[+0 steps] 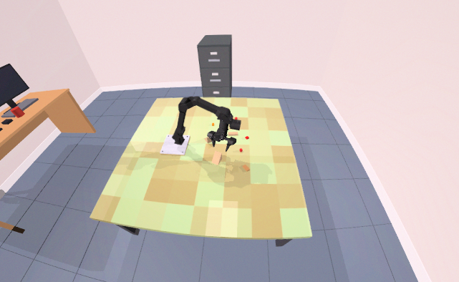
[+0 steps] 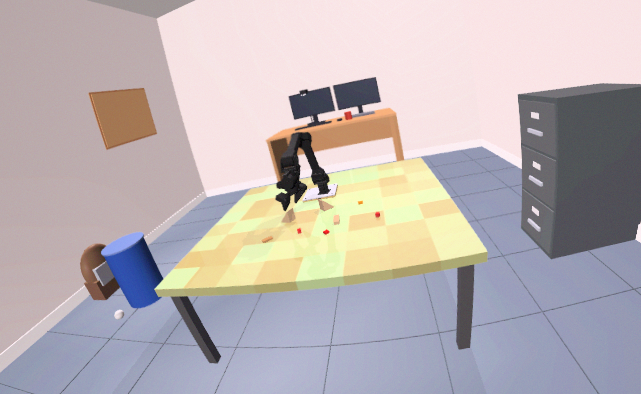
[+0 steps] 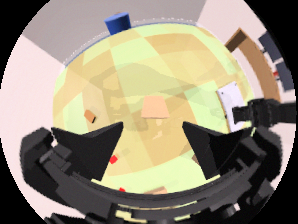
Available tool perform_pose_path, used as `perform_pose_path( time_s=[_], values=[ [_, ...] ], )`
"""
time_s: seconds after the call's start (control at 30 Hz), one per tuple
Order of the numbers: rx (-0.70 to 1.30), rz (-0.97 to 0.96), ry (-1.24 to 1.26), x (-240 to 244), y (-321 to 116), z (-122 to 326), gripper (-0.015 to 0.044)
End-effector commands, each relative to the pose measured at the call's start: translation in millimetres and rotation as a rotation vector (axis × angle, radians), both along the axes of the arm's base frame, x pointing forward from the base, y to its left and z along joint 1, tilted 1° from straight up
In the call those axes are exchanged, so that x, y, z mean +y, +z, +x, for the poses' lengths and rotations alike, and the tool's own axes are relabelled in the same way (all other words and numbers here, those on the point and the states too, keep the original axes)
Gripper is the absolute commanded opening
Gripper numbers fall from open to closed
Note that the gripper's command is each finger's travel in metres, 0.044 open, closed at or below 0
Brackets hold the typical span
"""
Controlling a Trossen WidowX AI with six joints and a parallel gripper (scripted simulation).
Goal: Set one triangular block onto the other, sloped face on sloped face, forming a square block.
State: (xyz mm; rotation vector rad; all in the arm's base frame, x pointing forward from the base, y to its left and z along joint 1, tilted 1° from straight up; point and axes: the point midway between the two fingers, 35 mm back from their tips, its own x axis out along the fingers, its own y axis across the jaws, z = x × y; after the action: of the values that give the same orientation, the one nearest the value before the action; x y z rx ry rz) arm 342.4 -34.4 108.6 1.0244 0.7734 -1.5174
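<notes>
One triangular block [image 1: 217, 157] [image 2: 289, 216] [image 3: 154, 107] rests on the table [image 1: 179, 223] [image 2: 370, 267], light tan. In the wrist view it lies just beyond the fingertips, centred between them. The other triangular block [image 1: 208, 139] [image 2: 325, 205] is darker brown in the exterior view and stands nearer the arm's base. In the top view the gripper partly covers it; in the wrist view only a sliver shows beside the right-hand finger. My gripper [image 1: 220, 148] [image 2: 292, 205] [image 3: 153, 124] is wide open and empty, above the table near the light block. The two blocks are apart.
A tan block [image 1: 233, 133] [image 2: 336, 219] lies beyond the gripper in the top view. An orange-brown piece [image 1: 245, 167] [image 2: 267, 239] [image 3: 90, 116] lies off to one side. Small red pieces [image 1: 240, 150] [image 2: 377, 214] and a small orange cube [image 1: 213, 124] [image 2: 360, 202] are scattered around.
</notes>
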Motion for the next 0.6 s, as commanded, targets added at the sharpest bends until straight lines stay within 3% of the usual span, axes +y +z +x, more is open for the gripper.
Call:
perform_pose_path(
  time_s=[0.0, 0.57],
  values=[
    [0.006, -0.005, 0.0, -4.5, -7.9, -0.5, 0.044],
    [0.005, -0.007, -0.007, -16.7, -33.0, -1.3, 0.044]
  ],
)
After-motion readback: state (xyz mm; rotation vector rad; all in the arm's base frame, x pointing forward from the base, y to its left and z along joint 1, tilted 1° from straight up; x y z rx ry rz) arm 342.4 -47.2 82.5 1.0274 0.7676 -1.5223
